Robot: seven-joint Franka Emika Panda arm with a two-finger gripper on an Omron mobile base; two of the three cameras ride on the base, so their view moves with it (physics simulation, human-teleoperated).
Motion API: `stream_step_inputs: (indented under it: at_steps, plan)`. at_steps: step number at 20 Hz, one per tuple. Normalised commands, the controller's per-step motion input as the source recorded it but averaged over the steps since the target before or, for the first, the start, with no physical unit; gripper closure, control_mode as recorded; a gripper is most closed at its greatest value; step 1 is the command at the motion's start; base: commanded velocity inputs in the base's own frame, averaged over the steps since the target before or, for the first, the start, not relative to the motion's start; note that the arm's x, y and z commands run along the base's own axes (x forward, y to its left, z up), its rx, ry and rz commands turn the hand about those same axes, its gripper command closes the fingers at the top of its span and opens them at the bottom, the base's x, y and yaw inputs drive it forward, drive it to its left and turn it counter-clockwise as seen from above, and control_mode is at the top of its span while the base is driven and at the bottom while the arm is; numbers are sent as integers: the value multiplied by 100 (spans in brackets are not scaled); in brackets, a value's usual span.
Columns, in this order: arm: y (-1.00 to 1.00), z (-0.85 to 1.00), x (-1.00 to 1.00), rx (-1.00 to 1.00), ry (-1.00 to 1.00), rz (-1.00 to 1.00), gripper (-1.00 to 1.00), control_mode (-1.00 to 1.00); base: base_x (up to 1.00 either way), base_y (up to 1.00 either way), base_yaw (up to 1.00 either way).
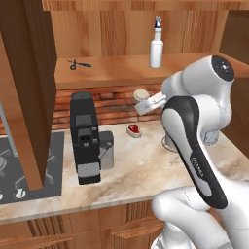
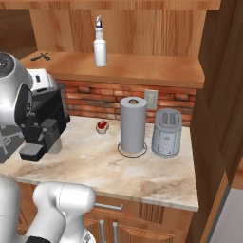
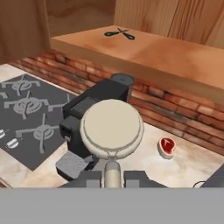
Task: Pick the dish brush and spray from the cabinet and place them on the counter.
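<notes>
One of the two items is out of the cabinet point(image 1: 29, 73) but not yet set down: the dish brush point(image 3: 112, 127) rides in the end effector point(image 3: 112, 175), whose jaws are pinched narrowly on its thin handle, round head hanging above the bench point(image 1: 146, 165). The spray point(image 1: 156, 44) stands upright on the cabinet shelf, at about 1 o'clock from the brush in the left base view, untouched. Judging by this, roughly a third is done: placing the brush, then fetching the spray, remain.
</notes>
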Motion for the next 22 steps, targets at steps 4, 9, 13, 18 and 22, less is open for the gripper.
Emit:
stream_step_inputs:
  at_steps: [4, 9, 13, 18, 22]
  plan:
    - [-18, -4, -56, -3, 0, 0, 100, -100, 0, 0, 0]
    - [-15, -17, -44, -3, 0, 0, 100, -100, 0, 0, 0]
    - [-11, -25, -35, -4, 0, 0, 100, -100, 0, 0, 0]
    - [-7, -31, -20, -4, 0, 0, 100, -100, 0, 0, 0]
    - [-7, -30, -4, -4, 0, 0, 100, -100, 0, 0, 0]
